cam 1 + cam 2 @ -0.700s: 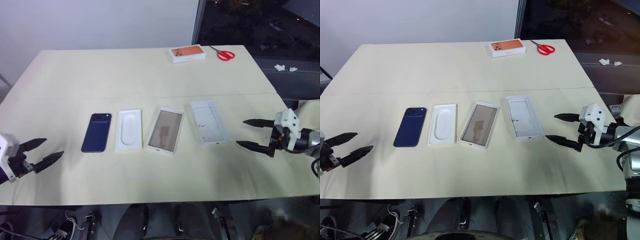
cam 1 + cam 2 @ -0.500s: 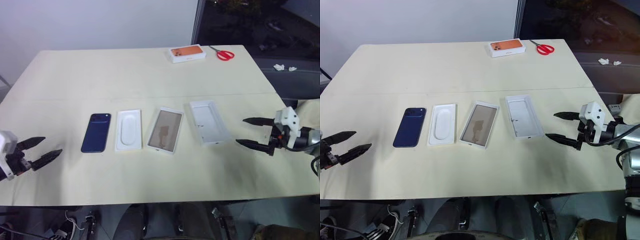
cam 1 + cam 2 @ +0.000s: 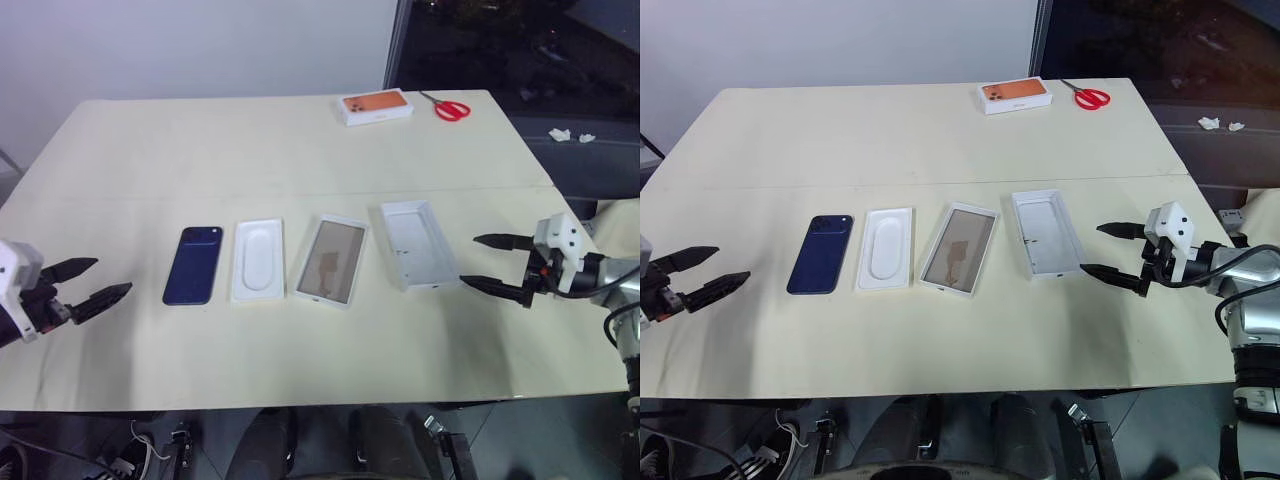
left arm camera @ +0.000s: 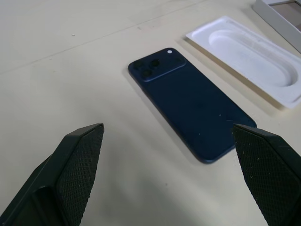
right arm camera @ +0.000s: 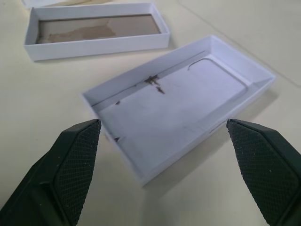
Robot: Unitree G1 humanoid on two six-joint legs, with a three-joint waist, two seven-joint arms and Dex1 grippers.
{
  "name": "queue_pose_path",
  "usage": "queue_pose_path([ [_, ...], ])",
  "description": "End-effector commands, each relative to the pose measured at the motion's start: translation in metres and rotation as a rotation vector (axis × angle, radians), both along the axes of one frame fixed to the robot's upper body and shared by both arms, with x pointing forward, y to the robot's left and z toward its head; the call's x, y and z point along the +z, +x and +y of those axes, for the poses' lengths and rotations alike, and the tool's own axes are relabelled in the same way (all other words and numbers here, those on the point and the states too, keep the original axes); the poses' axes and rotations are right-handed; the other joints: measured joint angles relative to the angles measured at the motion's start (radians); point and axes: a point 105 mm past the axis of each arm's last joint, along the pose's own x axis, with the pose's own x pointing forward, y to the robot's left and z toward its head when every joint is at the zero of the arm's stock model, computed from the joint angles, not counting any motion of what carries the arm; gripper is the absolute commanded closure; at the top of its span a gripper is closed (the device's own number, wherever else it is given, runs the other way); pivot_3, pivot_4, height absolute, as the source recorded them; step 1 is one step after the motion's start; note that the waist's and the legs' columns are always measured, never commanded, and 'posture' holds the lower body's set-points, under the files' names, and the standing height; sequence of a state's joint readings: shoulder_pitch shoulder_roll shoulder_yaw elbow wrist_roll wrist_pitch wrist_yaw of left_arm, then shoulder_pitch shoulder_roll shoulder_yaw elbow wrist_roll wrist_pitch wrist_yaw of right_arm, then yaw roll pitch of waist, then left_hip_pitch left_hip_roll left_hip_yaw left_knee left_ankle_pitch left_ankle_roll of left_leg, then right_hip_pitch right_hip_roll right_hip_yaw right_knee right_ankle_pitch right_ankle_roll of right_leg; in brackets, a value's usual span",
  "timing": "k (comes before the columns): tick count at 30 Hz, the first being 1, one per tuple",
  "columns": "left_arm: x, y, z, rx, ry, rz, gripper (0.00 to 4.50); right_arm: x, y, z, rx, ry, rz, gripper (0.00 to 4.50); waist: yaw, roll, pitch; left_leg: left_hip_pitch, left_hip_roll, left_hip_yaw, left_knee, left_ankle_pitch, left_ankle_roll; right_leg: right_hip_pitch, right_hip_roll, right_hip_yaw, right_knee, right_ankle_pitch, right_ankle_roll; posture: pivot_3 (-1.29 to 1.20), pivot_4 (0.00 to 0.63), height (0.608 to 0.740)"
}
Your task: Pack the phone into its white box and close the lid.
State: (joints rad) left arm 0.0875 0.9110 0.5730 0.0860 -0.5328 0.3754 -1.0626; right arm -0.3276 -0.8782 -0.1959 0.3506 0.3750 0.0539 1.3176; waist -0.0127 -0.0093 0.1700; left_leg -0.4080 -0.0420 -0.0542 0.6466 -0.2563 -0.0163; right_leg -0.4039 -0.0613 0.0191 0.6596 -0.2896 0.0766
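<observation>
step: fetch phone (image 3: 193, 265) | left tool (image 3: 88, 284) wide open, empty, lower left | right tool (image 3: 492, 263) wide open, empty by lid (image 3: 418, 244) | tip: straddle the phone's long edges squarely

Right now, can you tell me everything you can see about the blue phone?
The phone is slim and dark blue, with a smooth, matte back. It lies flat on the cream table, back up, and its camera cluster sits in a corner at the far end. It is the leftmost in a row of four things, just beside the white insert with the oval hollow, not touching it. Nothing holds it.
</observation>
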Motion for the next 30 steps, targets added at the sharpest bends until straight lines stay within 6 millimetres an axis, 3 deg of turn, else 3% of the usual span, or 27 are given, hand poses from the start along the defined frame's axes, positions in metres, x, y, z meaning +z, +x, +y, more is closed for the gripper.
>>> queue_pose_path([
  [1, 0.005, 0.005, -0.010, -0.001, -0.020, 0.007, 0.00, 0.017, 0.005, 0.006, 0.013, -0.007, -0.069, 0.03, 0.000, 0.000, 0.000, 0.000, 0.000, 0.000, 0.000, 0.000, 0.000, 0.000, 0.000, 0.000, 0.000, 0.000, 0.000, 0.00, 0.150, 0.740],
  [10, 0.011, 0.015, -0.021, 0.028, -0.090, 0.025, 0.00, 0.025, 0.012, 0.021, 0.047, -0.029, -0.096, 0.03, 0.000, 0.000, 0.000, 0.000, 0.000, 0.000, 0.000, 0.000, 0.000, 0.000, 0.000, 0.000, 0.001, 0.000, 0.000, 0.00, 0.150, 0.740],
  [15, 0.015, 0.023, -0.036, 0.046, -0.163, 0.037, 0.00, 0.031, 0.017, 0.048, 0.103, -0.083, -0.097, 0.03, -0.001, 0.000, 0.000, 0.000, 0.000, 0.000, 0.001, 0.000, 0.000, 0.000, 0.000, 0.000, 0.001, 0.000, 0.000, 0.00, 0.150, 0.740],
  [19, 0.013, 0.043, -0.058, 0.116, -0.282, 0.048, 0.00, 0.045, 0.030, 0.083, 0.140, -0.136, -0.152, 0.03, 0.000, -0.001, 0.000, 0.000, 0.000, 0.000, 0.002, 0.000, 0.000, -0.001, 0.000, 0.000, 0.002, 0.000, 0.000, 0.00, 0.150, 0.740],
  [26, 0.003, 0.061, -0.097, 0.143, -0.406, 0.148, 0.00, 0.065, 0.020, 0.139, 0.261, -0.017, -0.125, 0.03, 0.002, -0.003, 0.001, -0.001, -0.001, -0.001, 0.002, 0.000, 0.000, -0.002, 0.001, 0.000, 0.003, 0.000, 0.001, 0.00, 0.150, 0.740],
  [30, -0.008, 0.074, -0.118, 0.184, -0.441, 0.170, 0.00, 0.059, 0.019, 0.161, 0.311, -0.027, -0.142, 0.03, 0.002, -0.004, 0.000, -0.001, -0.001, -0.001, 0.003, 0.000, 0.000, -0.001, 0.001, 0.000, 0.003, 0.000, 0.001, 0.00, 0.150, 0.740],
])
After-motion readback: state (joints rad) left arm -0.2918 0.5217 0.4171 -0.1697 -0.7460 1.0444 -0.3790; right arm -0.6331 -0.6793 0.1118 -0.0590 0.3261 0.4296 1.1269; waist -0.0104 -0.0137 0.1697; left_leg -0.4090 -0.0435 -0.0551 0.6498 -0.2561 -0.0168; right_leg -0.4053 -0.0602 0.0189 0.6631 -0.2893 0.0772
